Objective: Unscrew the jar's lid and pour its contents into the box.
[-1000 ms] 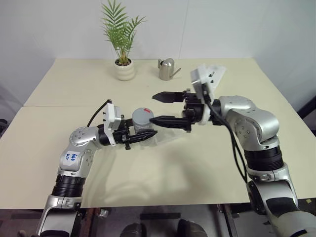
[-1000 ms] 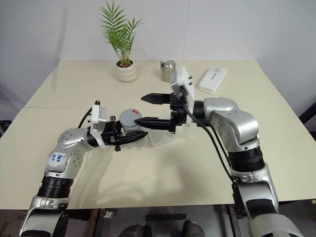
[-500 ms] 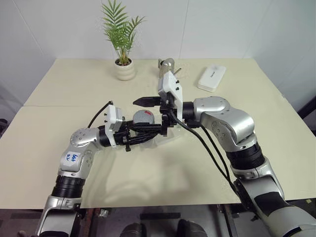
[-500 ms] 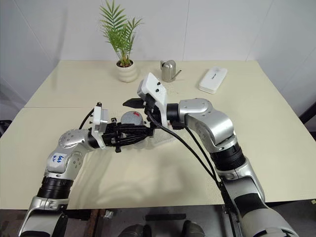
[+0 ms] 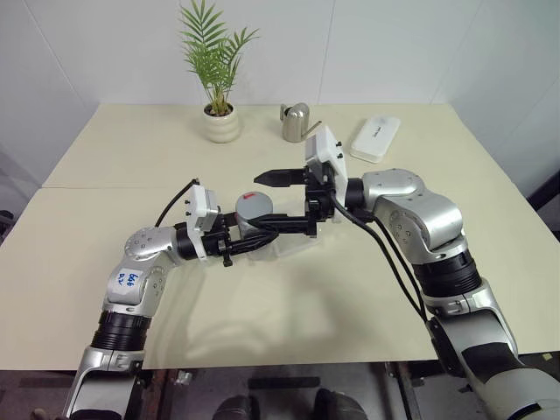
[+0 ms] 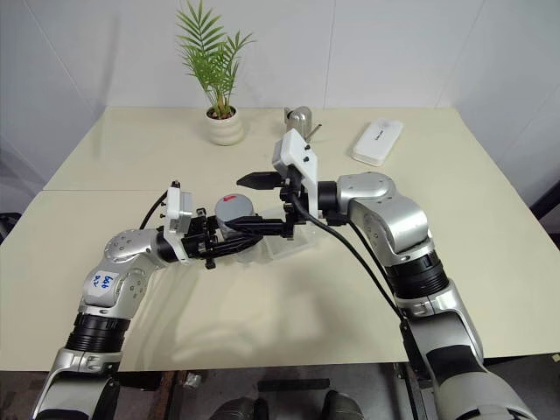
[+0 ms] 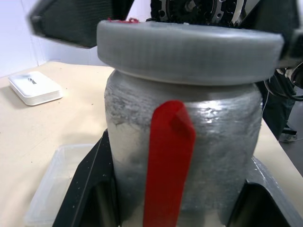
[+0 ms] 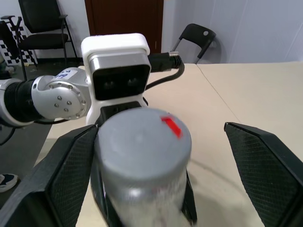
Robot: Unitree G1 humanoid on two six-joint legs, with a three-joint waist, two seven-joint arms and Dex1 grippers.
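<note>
Between the spread right gripper (image 5: pixel 274 202) sits the jar (image 5: pixel 253 213), seemingly untouched, clamped by the left gripper (image 5: pixel 254 240).

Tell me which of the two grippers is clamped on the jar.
The left gripper: its black fingers press both sides of the jar below the lid. The right gripper stands wide open, its fingers flanking the lid without closing on it.

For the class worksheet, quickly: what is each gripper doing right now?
Left gripper: shut on the jar.
Right gripper: open, fingers either side of the lid, gripping nothing.
</note>
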